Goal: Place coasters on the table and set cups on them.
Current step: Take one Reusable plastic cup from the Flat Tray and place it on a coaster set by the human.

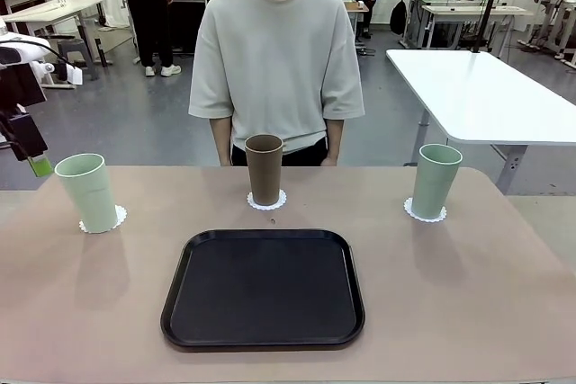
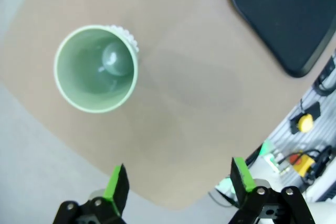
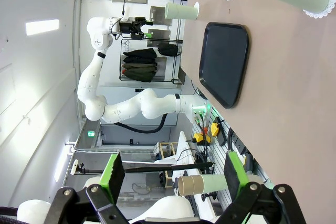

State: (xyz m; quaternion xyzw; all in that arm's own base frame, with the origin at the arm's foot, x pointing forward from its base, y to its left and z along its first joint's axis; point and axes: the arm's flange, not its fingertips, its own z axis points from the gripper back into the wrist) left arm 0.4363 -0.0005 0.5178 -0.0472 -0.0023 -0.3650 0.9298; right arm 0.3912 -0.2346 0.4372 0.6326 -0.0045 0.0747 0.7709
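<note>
- Nearest the front camera lies the black tray, bare, in the middle of the tan table.
- Beyond the tray stands the brown cup, upright on a white lacy coaster just past the tray's far edge; a tiny dark speck sits on the table between coaster and tray.
- Toward the robot's left side, a mint cup stands on its own coaster, though it sits toward one edge of the paper, not centred; seen from the left wrist, only a scalloped sliver of that coaster peeks out beside the rim.
- Toward the right side, the second mint cup stands on the third coaster, lace showing round its base.
- Left gripper hangs above the table edge, near the left mint cup but apart from it, fingers spread wide with nothing between them.
- Right gripper is turned away from the table, fingers likewise spread and empty.
- A person stands at the far side, arms down, hands out of sight behind the table edge.
- Judgement: all three coasters are down and each carries a cup, so the task looks finished or nearly so; at most the left cup might want nudging toward its coaster's middle.
</note>
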